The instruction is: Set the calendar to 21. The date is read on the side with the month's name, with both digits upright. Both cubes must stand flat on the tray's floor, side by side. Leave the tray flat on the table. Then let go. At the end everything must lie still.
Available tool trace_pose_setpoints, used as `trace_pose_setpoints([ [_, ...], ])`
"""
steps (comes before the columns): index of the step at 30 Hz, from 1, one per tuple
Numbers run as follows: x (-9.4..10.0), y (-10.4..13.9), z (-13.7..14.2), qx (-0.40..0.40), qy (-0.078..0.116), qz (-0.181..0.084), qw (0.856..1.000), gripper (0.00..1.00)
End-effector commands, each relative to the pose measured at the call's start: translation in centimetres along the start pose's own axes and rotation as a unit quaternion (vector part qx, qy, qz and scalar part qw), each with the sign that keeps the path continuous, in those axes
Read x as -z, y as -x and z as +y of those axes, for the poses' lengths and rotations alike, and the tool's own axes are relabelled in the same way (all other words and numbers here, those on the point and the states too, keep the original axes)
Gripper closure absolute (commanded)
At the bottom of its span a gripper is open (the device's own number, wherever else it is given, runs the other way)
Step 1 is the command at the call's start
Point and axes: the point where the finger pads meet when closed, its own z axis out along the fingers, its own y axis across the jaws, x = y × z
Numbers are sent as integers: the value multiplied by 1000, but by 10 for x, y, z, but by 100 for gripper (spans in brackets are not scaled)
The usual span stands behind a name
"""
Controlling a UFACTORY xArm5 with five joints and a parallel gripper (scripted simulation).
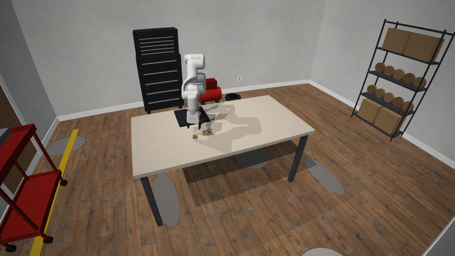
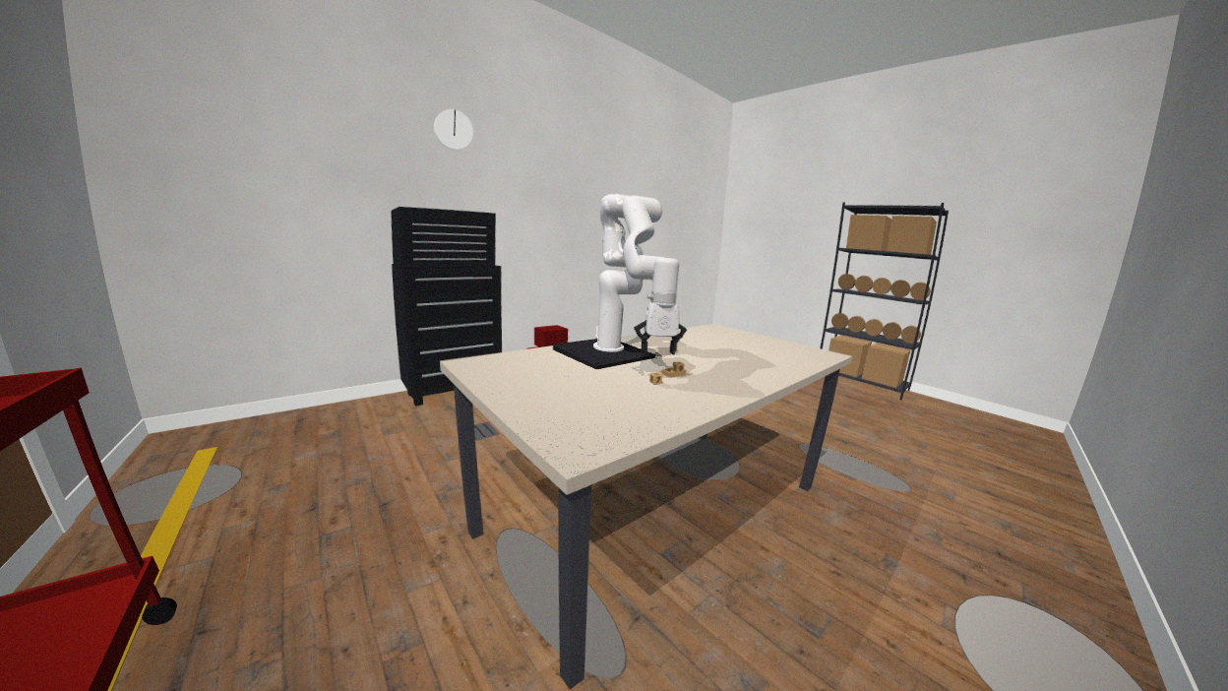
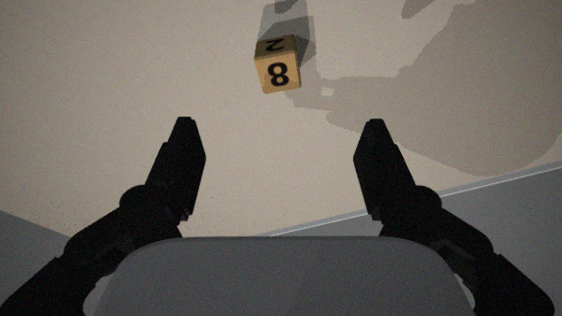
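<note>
A loose wooden cube [image 1: 194, 136] [image 2: 655, 378] [image 3: 277, 74] stands on the table. In the wrist view its top shows an 8 and its far side a mark like a 2 on its side. The wooden tray [image 1: 204, 132] [image 2: 667, 373] lies on the table beside it, with the second cube [image 1: 209, 130] [image 2: 678, 366] at one end; its digits are too small to read. The tray is outside the wrist view. My gripper [image 1: 194, 127] [image 2: 661, 351] [image 3: 280, 137] is open and empty, above the table between the robot's base and the loose cube. The month's name cannot be read.
The black base plate [image 1: 182, 118] [image 2: 592, 351] of the arm lies behind the gripper. The table [image 1: 159, 149] [image 2: 558, 412] carries the arm's shadow around the tray. A red cart, a tool cabinet and a shelf rack stand away from the table.
</note>
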Motion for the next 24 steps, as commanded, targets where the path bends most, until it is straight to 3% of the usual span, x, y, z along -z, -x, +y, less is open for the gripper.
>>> trace_pose_setpoints([
  [1, 1, 1, 0, 46, 0, -2, 999, 0],
  [12, 1, 1, 0, 95, 0, -2, 996, 0],
  [13, 1, 1, 0, 95, 0, -2, 996, 53],
  [24, 1, 1, 0, 95, 0, -2, 996, 53],
])
